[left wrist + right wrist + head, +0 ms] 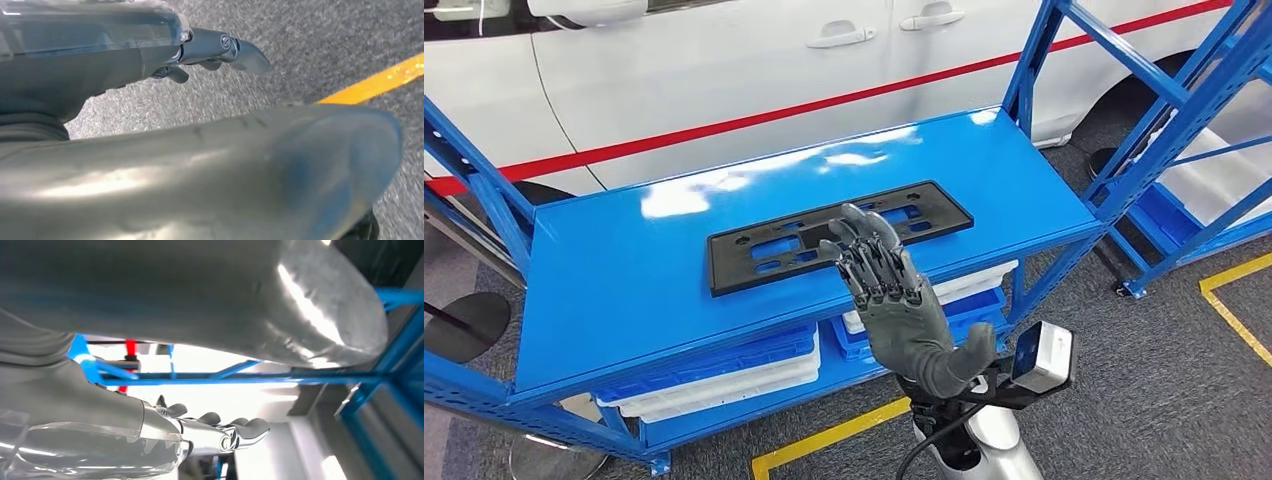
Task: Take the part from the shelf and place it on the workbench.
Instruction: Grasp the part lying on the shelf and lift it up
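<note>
Right hand (894, 290) empty, fingers spread over part (839, 235) | part flat, long axis along shelf (624, 290)

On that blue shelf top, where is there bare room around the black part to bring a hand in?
The shelf top is bare left of the black part, and in a strip behind it toward the white car. The right robot hand crowds the front edge by the part's middle.

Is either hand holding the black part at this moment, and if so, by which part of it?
Nothing is held. The right hand hovers with fingers spread at the near edge of the black part on the shelf; the left hand holds nothing.
</note>
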